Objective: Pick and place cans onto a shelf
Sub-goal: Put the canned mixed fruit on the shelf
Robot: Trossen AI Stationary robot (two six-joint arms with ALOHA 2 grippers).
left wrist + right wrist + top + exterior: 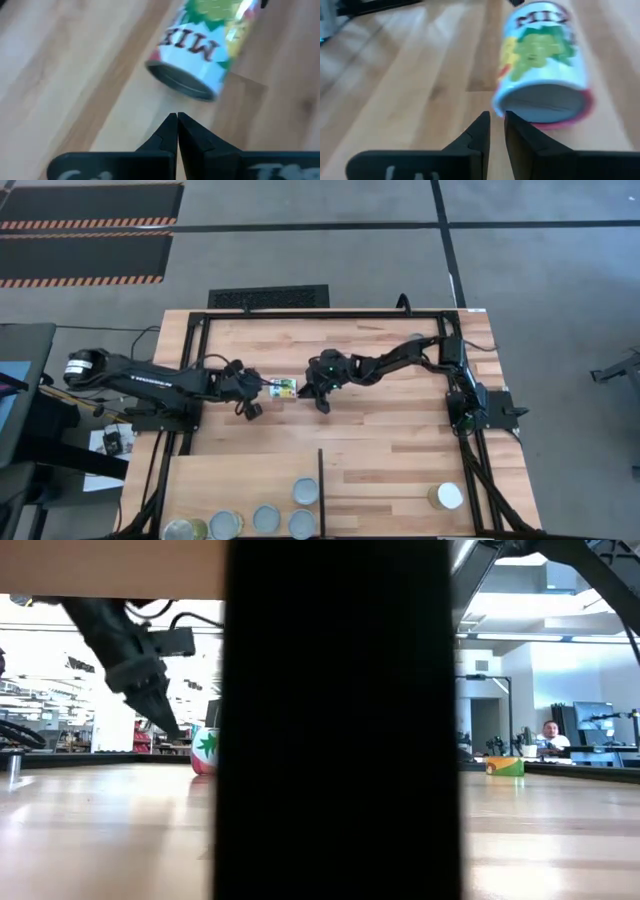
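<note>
The can lies on its side on the desk, between both sets of fingers, touching neither. Left fingers closed and empty; right fingers narrow and empty. Risk: a nudge could roll it away.

Plank-striped wooden tabletop in a black frame; grey floor with hazard-striped mats; a seated person far behind, among desks.

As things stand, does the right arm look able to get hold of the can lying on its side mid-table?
Probably not. The can lies just ahead of the right gripper, bare tabletop between them. But its fingers stand almost together, too narrow for the can, and the shut left gripper crowds the far end.
</note>
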